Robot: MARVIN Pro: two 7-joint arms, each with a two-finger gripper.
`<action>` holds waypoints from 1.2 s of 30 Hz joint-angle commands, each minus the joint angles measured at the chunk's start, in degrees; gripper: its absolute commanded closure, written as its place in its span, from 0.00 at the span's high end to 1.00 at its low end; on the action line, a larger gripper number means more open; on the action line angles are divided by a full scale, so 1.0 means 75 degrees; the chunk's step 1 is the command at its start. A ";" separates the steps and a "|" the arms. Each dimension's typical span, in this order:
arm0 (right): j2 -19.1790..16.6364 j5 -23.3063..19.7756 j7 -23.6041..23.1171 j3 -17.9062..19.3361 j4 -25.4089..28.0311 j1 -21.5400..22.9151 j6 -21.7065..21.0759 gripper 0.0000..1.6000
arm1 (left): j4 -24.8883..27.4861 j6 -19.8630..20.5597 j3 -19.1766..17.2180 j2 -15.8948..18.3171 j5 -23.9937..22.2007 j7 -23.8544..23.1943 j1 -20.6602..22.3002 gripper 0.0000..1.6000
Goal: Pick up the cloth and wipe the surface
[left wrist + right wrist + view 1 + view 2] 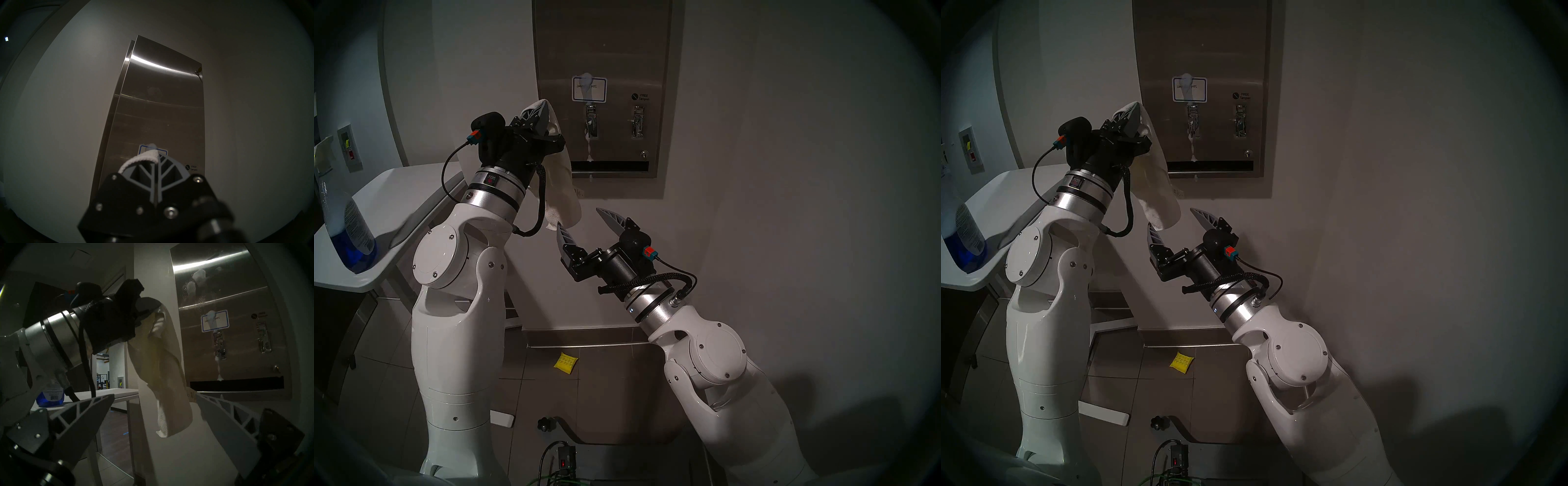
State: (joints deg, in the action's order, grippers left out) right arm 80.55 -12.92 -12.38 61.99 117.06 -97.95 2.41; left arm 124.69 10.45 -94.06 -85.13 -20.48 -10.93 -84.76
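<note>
My left gripper (541,106) is raised and shut on the off-white cloth (565,197), which hangs down from its fingers beside the left edge of the steel dispenser surface (619,44). In the left wrist view the shut fingertips (158,158) pinch a fold of cloth (141,159) just below the blue-bordered label (163,151). White foam streaks run from the label (215,321) down past the left lever (220,346) to the dark slot (237,384). My right gripper (578,218) stands open just under the cloth's lower end (163,421), its fingers apart from it.
A spray bottle with blue liquid (348,230) stands on the white table (398,190) at the left. A small yellow quilted pad (565,362) lies on the tiled floor below. The plain wall (789,169) stretches to the right of the dispenser.
</note>
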 commanded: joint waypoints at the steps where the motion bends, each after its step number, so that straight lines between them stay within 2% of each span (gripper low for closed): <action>1: 0.0211 -0.0142 -0.0186 0.0113 -0.0384 0.0567 0.0264 1.00 | 0.0196 -0.0087 0.0002 -0.0009 -0.0003 -0.0010 0.0241 0.00; 20: 0.0694 0.0099 -0.0544 -0.0281 -0.1411 0.1622 0.0460 1.00 | 0.0196 -0.0075 -0.0014 -0.0042 0.0019 -0.0043 0.0234 0.00; 36: 0.0833 -0.0127 -0.0871 0.0097 -0.1891 0.2142 0.0615 1.00 | 0.0195 -0.0072 -0.0024 -0.0073 0.0042 -0.0069 0.0242 0.00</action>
State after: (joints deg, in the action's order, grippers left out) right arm 85.59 -12.79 -18.19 61.38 102.92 -85.29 5.48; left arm 124.68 10.48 -94.31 -85.63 -20.13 -11.40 -84.74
